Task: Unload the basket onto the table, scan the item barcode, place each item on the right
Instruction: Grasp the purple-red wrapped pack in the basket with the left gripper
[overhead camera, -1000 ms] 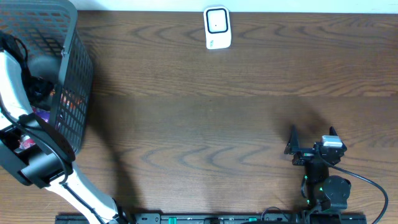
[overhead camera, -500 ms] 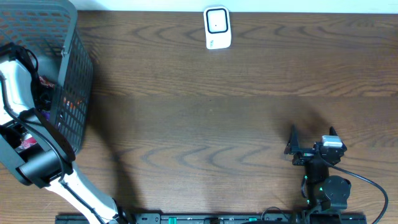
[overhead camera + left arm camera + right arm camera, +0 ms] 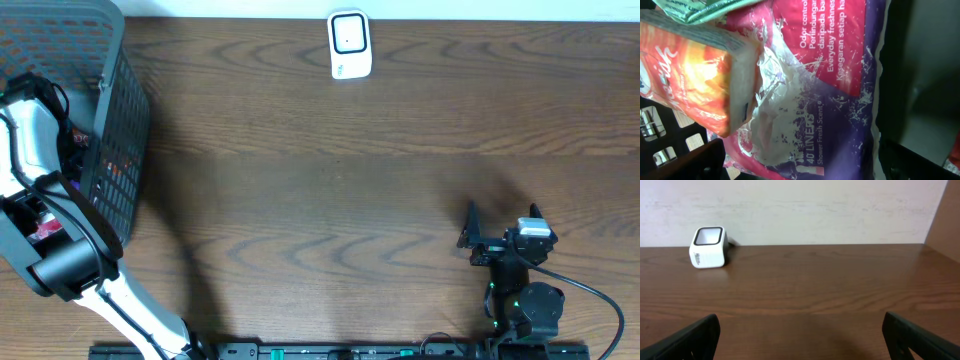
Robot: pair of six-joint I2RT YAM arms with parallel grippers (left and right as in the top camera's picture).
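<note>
Purple and pink plastic film is mainly what I see past my left gripper (image 3: 805, 160), whose jaws stand wide open and hold nothing. One of its dark fingers (image 3: 690, 162) shows low on one side and the other low on the far side. Between them, straight ahead and close, lies the liner pack (image 3: 840, 115), crinkled and glossy. I take this for the item to scan. Its long axis seems to run across the line between my fingers, so they straddle its narrow width, which suits a pinch. An orange packet (image 3: 695, 80) lies over the pack's edge on one side, and a green packet (image 3: 705, 10) peeks in at the far end. All of this sits inside the basket (image 3: 125, 130); from above, my left arm (image 3: 30, 140) hides the gripper and most of the contents.

My right gripper (image 3: 500, 225) is just as wide open and empty, high over the bare table (image 3: 350, 180), well away from the basket. The white scanner (image 3: 350, 45) stands well ahead of it and a little to its left, its window facing up. The left arm is the nearer one to the pack by far.

I can find no barcode on the showing face. The pack's ends run out of frame, and I cannot tell whether my fingers touch it.
</note>
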